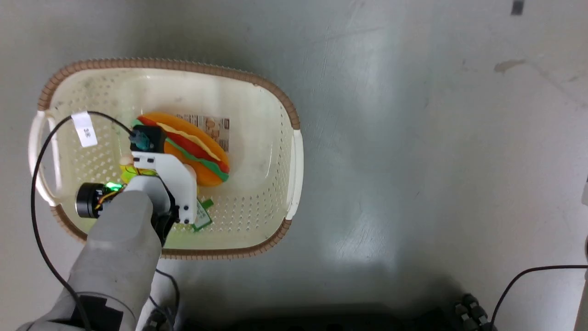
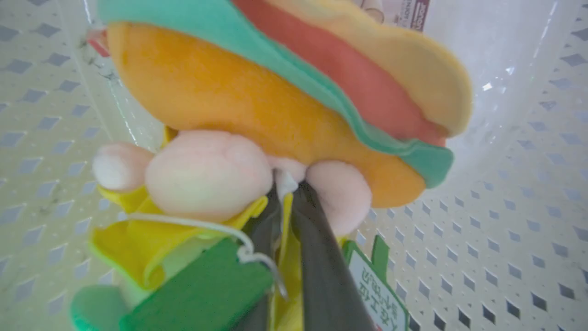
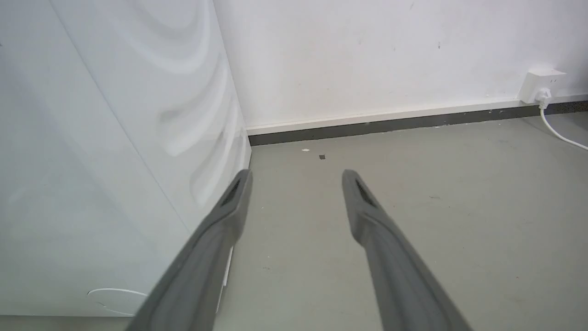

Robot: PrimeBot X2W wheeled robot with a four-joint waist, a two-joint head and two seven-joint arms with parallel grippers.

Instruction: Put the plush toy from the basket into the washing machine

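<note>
The plush toy (image 1: 193, 147), a hot dog with an orange bun, lies in the cream basket (image 1: 294, 115) on the floor. My left arm's wrist (image 1: 161, 179) reaches down into the basket over the toy's near side and hides the fingers. In the left wrist view, my left gripper (image 2: 287, 193) is shut on the plush toy (image 2: 220, 96), pinching yellow cloth between its pinkish limbs. A green paper tag (image 2: 202, 289) hangs by a string. My right gripper (image 3: 296, 177) stands open above bare floor, beside the washing machine's white side panel (image 3: 115, 138); its porthole is out of view.
A sticker (image 1: 216, 126) lies on the basket's inner bottom behind the toy. Black cables trail over the basket's left side (image 1: 36, 184) and at the lower right (image 1: 528, 276). A wall socket (image 3: 539, 85) with a white cord sits at the skirting.
</note>
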